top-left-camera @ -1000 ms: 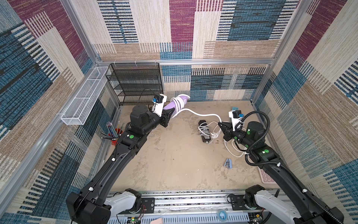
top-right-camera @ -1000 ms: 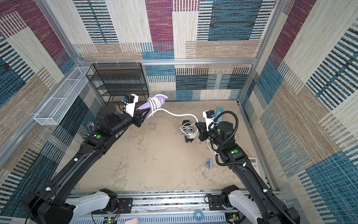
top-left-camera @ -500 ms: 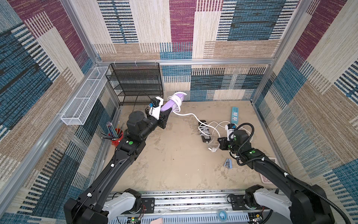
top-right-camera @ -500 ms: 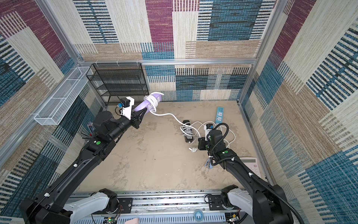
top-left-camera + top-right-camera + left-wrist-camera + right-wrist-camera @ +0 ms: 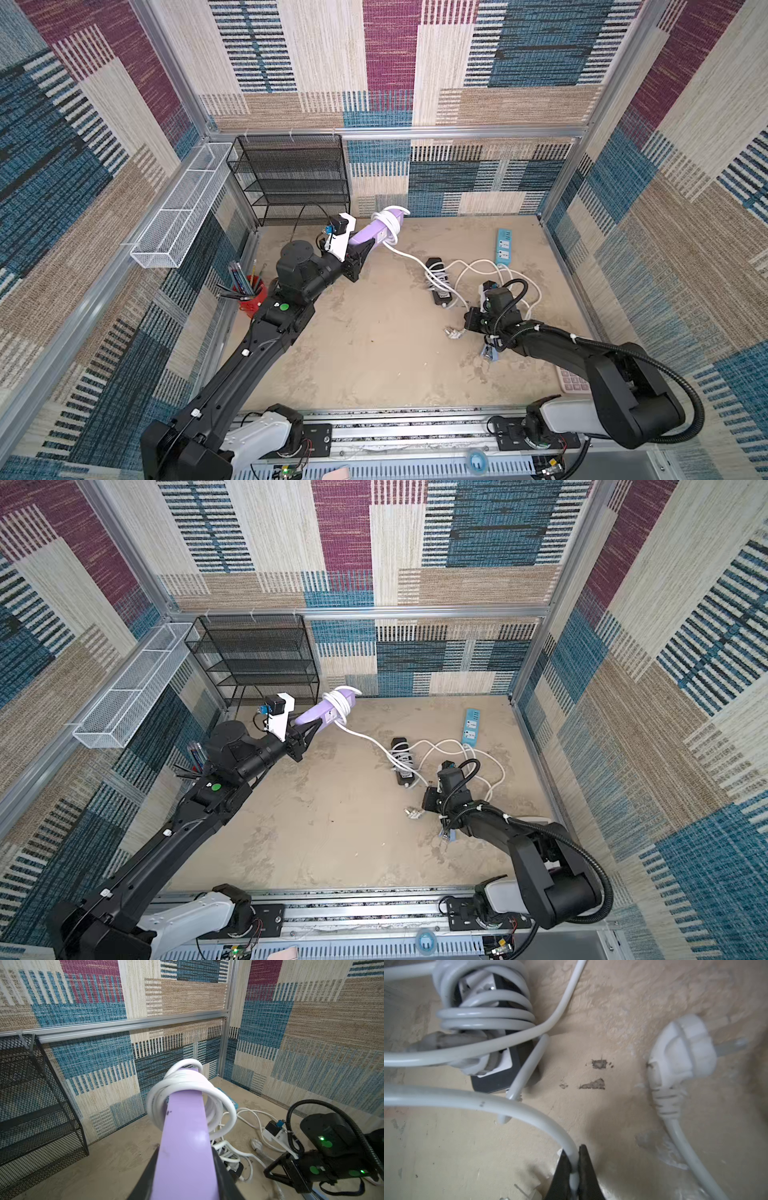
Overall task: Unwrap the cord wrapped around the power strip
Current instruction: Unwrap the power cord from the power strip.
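The purple power strip [image 5: 371,235] [image 5: 312,715] [image 5: 184,1132] is held up off the floor at the back, tilted up, with my left gripper [image 5: 358,258] [image 5: 303,737] [image 5: 185,1157] shut on its near end. The white cord [image 5: 388,219] [image 5: 337,702] [image 5: 188,1086] is coiled in several loops round the strip's far end. From there it runs down to the floor on the right. My right gripper [image 5: 468,322] [image 5: 428,802] [image 5: 574,1160] is low over the floor and shut on the cord [image 5: 492,1101]. The white plug [image 5: 451,333] [image 5: 683,1049] lies on the floor beside it.
A black power strip [image 5: 438,277] wrapped in its own white cord lies mid-floor, and a blue power strip [image 5: 503,245] lies behind it. A black mesh shelf [image 5: 291,178] stands at the back left, near a red pen cup [image 5: 249,293]. A pink calculator [image 5: 573,380] lies front right.
My right gripper has come down and forward from mid-height to just above the floor, bringing the cord with it. The left gripper and the purple strip have hardly moved.
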